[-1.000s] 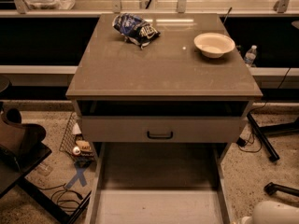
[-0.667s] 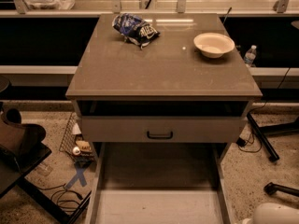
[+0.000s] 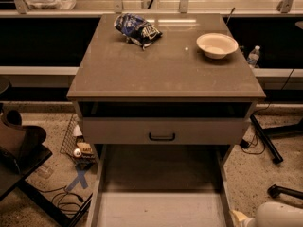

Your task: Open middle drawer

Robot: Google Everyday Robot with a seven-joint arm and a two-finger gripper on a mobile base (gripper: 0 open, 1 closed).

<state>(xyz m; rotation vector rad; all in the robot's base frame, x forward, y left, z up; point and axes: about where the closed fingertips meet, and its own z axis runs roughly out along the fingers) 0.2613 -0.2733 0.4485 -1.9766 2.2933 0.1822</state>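
Here, your middle drawer (image 3: 162,130) looks shut, its handle (image 3: 162,136) untouched and the whole pull undone. Your gripper (image 3: 278,215) waits low right of it, grip impossible to tell.

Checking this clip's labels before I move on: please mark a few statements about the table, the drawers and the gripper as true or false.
1. A chip bag lies on the tabletop. True.
2. The gripper is clamped on the handle of the middle drawer. False: the gripper is not in view, and nothing touches the handle.
3. The bottom drawer is pulled out toward the camera. True.
4. The bowl sits inside the bottom drawer. False: it stands on the tabletop, at the back right.
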